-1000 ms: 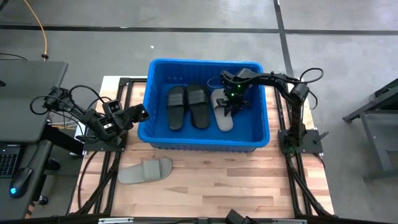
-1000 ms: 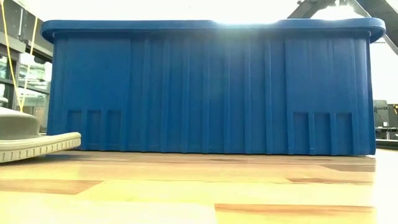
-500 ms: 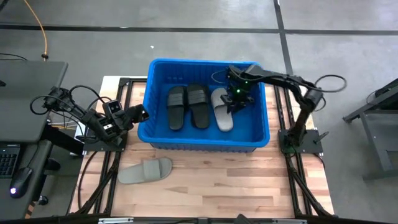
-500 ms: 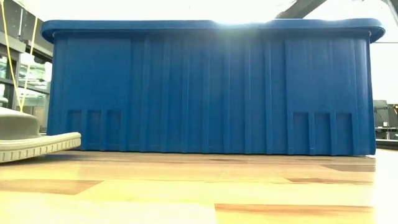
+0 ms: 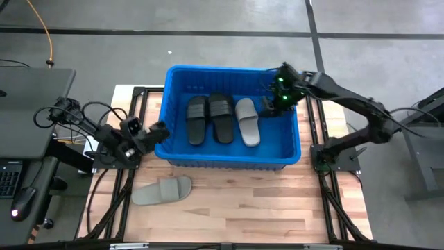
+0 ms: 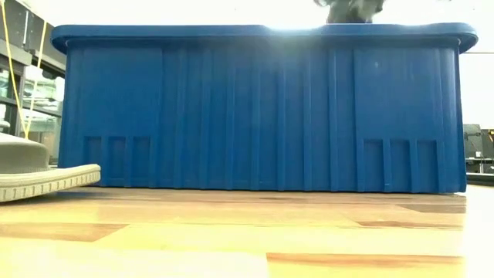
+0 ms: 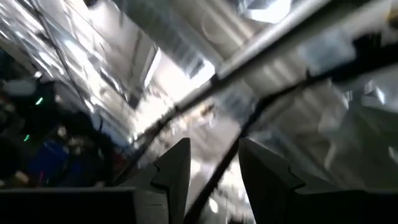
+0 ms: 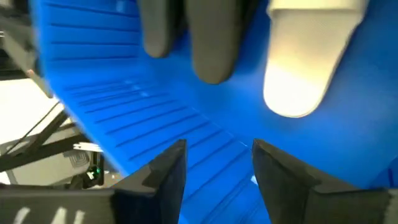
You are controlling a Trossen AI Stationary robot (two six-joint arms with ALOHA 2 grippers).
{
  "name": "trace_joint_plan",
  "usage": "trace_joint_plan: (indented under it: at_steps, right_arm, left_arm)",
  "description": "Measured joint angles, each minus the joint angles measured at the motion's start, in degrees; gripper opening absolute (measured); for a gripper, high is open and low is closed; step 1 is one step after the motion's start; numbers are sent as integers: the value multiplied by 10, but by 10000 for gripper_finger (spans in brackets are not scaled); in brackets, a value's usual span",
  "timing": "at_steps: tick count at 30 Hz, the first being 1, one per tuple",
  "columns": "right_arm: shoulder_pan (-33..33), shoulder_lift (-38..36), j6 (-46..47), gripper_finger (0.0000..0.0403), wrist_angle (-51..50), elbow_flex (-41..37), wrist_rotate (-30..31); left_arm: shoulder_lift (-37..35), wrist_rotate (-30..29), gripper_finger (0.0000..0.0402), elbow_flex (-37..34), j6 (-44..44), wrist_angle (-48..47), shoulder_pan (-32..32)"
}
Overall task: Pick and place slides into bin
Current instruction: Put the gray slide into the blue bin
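The blue bin [image 5: 177, 78] stands at the table's far middle. On its floor lie two black slides [image 5: 197, 119] [image 5: 221, 117] and a light grey slide [image 5: 248, 121], side by side, soles down. Another grey slide [image 5: 161, 189] lies sole-down on the wood at the near left, and it also shows in the low view [image 6: 38, 174]. My right gripper [image 8: 217, 149] hangs open over the bin's right part [image 5: 272, 104] with nothing between its fingers. My left gripper [image 7: 214, 149] stays just outside the bin's left wall [image 5: 158, 132], tipped upward, open and bare.
The bin [image 6: 262, 108] fills most of the low view. Black frame rails [image 5: 132, 104] run along both table sides. Bare wood [image 5: 263, 201] stretches between the bin and the near edge. A desk with a keyboard [image 5: 8, 177] stands left of the table.
My right gripper has risen from the grey slide inside the bin and drawn back toward the bin's far right corner. That slide stays flat on the bin floor. My left gripper has tipped and rolled a little in place.
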Motion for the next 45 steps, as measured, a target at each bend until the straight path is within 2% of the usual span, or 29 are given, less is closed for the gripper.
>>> trace_joint_plan:
  at_steps: [6,10,13,15,17,21,23,26,29,35,39,41,45]
  right_arm:
    - [59,-87,28,170,7,0,82]
    - [99,-127,24,170,6,0,143]
    - [130,-147,24,170,6,0,165]
    - [151,-156,22,170,5,0,176]
    - [172,-161,14,170,5,0,187]
    - [205,-163,3,170,1,0,206]
    - [217,-163,2,170,0,0,212]
    - [226,-163,-5,170,0,0,217]
    - [230,-163,-6,170,-3,-1,217]
    - [230,-163,-4,170,-4,-1,230]
    - [229,-163,3,170,-4,-1,232]
    - [229,-163,8,170,-3,-1,232]
    - [230,-163,16,170,-2,-1,235]
  left_arm:
    - [0,70,127,0,-26,-140,-1]
    - [2,83,127,0,-54,-238,-19]
    - [5,77,127,0,-76,-297,-46]
    - [5,39,127,0,-92,-303,-74]
    - [5,-42,126,0,-86,-279,-111]
    - [-13,-191,127,0,51,-167,-184]
    - [-22,-240,127,0,115,-128,-215]
    - [-36,-286,127,0,161,-140,-261]
    - [-49,-342,127,0,150,-170,-314]
    - [-54,-496,127,0,127,-182,-442]
    - [-51,-617,127,0,48,-201,-527]
    - [-45,-630,127,0,6,-213,-558]
    - [-28,-630,127,-1,-77,-239,-563]
